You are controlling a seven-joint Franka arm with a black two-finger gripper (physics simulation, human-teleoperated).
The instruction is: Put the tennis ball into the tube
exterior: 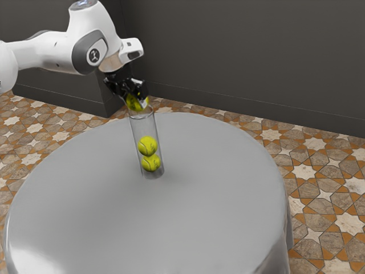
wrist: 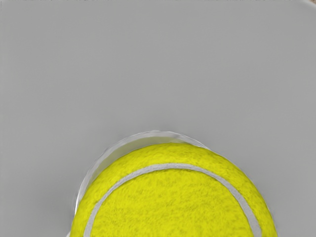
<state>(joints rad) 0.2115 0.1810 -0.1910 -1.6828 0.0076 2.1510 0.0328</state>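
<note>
My gripper [exterior: 137, 98] is over the mouth of the clear tube [exterior: 146, 127], shut on a yellow tennis ball [exterior: 136, 103]. The tube stands upright on the table, with two more tennis balls [exterior: 148, 146] stacked in its lower part. The held ball is at the tube's rim in the exterior view; whether it touches the rim I cannot tell. From the wrist view, the held ball [wrist: 173, 202] covers most of the tube's opening, and a curved piece of the tube's rim [wrist: 123, 144] shows beside it.
A round table with a grey cloth [exterior: 217, 194] carries the tube near its far side. Behind it are a dark wall [exterior: 245, 57] and a patterned tile floor [exterior: 319, 188]. The arm reaches in from the exterior view's upper left.
</note>
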